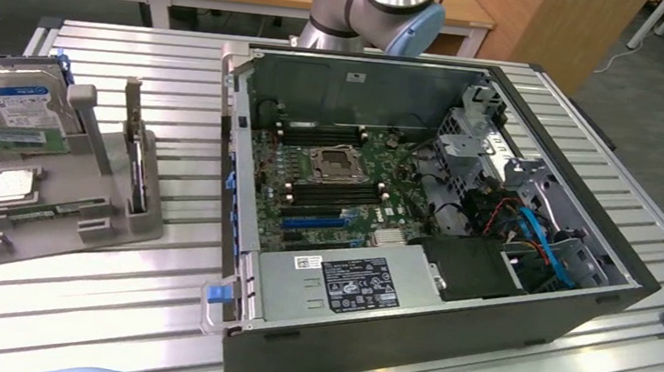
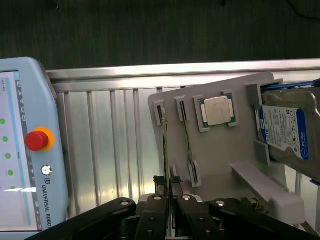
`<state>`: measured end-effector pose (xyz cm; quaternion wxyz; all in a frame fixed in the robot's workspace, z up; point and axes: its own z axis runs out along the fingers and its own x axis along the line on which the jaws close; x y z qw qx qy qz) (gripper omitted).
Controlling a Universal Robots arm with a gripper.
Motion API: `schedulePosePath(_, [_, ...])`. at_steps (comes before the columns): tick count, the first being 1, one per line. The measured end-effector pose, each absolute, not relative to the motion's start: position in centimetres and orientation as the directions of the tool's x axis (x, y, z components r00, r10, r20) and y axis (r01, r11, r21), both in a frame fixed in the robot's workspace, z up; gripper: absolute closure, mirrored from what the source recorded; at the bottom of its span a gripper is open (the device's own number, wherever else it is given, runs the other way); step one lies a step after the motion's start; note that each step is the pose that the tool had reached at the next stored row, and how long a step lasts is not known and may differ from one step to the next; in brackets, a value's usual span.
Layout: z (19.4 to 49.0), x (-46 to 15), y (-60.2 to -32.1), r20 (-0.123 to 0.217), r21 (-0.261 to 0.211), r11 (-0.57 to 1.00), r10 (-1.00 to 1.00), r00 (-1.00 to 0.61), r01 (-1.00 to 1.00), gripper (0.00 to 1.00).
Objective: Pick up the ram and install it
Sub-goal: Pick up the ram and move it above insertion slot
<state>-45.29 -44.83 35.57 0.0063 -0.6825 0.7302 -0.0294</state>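
Where slatted metal table (image 2: 100,140) meets dark floor (image 2: 150,30), fingers (image 2: 159,186) pinching ram (image 2: 164,145), grey holder (image 2: 220,150).

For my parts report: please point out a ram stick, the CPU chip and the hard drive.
ram stick (image 2: 164,145), wrist view: thin edge, mid-length.
CPU chip (image 2: 218,110), wrist view: centre of silver lid.
hard drive (image 2: 283,131), wrist view: blue-and-white label.

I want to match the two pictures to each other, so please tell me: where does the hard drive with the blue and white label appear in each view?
Exterior view: the hard drive sits at the far end of the grey holder, towards the exterior view's left, apart from the open computer case.
Wrist view: the hard drive sits at one end of the grey holder.
Shared landmark: the square silver CPU chip, seated in the holder beside the drive.
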Motion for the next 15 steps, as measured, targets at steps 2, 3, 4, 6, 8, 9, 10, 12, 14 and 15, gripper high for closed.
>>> schedulePosePath(2, [36.0, -45.3, -44.8, 0.031, -0.051, 0.072, -0.997, -0.073, -0.996, 0.87])
schedulePosePath(3, [36.2, -45.3, -44.8, 0.031, -0.051, 0.074, -0.997, -0.076, -0.996, 0.87])
schedulePosePath(4, [36.4, -45.3, -44.8, 0.031, -0.051, 0.076, -0.997, -0.078, -0.996, 0.87])
schedulePosePath(6, [36.8, -45.3, -44.8, 0.031, -0.051, 0.080, -0.996, -0.081, -0.996, 0.87])
schedulePosePath(8, [37.2, -45.3, -44.8, 0.031, -0.051, 0.083, -0.996, -0.085, -0.995, 0.87])
schedulePosePath(9, [37.4, -45.3, -44.8, 0.031, -0.050, 0.085, -0.996, -0.087, -0.995, 0.87])
schedulePosePath(10, [37.6, -45.3, -44.8, 0.031, -0.050, 0.087, -0.996, -0.088, -0.995, 0.87])
schedulePosePath(12, [37.9, -45.3, -44.8, 0.031, -0.050, 0.090, -0.995, -0.092, -0.995, 0.87])
schedulePosePath(14, [38.1, -45.3, -44.8, 0.031, -0.050, 0.092, -0.995, -0.094, -0.994, 0.87])
schedulePosePath(15, [38.1, -45.3, -44.8, 0.031, -0.050, 0.092, -0.995, -0.094, -0.994, 0.87])
